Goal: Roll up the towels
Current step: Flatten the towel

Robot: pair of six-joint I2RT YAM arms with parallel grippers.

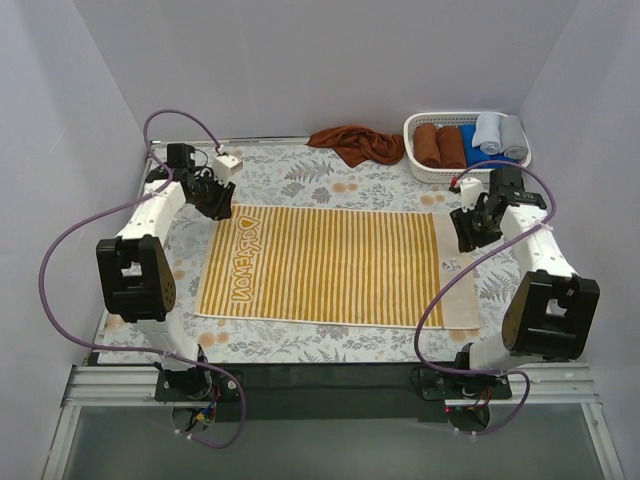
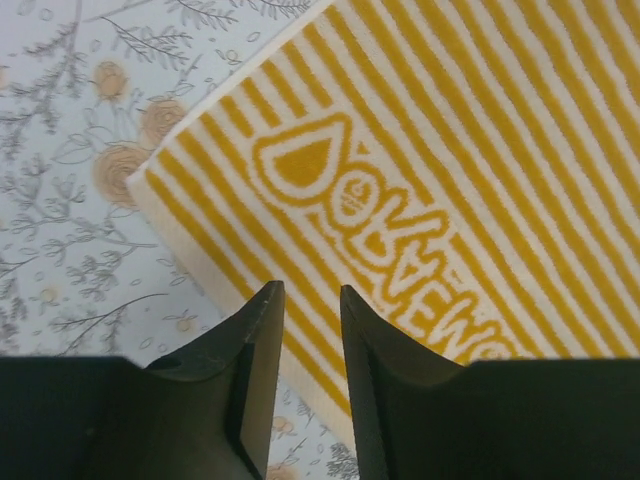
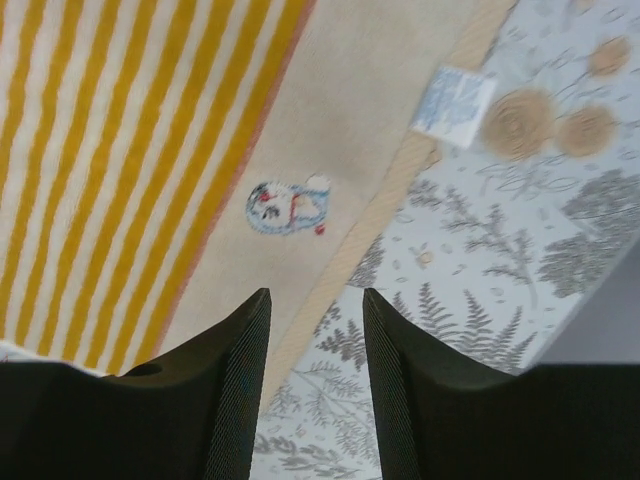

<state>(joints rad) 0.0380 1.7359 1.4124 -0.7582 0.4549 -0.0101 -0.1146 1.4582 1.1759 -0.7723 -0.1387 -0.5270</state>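
The mustard-yellow striped towel [image 1: 330,265] lies spread flat in the middle of the table, its woven lettering at the left end. A rust-brown towel [image 1: 355,142] sits crumpled at the back. My left gripper [image 1: 222,208] hovers over the striped towel's far left corner. In the left wrist view that gripper [image 2: 308,295] is open a little above the towel's [image 2: 450,150] edge, nothing between its fingers. My right gripper [image 1: 466,235] hangs over the far right end. Seen from the right wrist, it [image 3: 315,300] is open over the hem of the towel's plain beige end [image 3: 330,130].
A white basket [image 1: 420,172] at the back right holds brown rolls [image 1: 440,145], a blue roll [image 1: 468,140] and grey rolls [image 1: 500,133]. A floral cloth [image 1: 300,175] covers the table. White walls close in the left, back and right sides.
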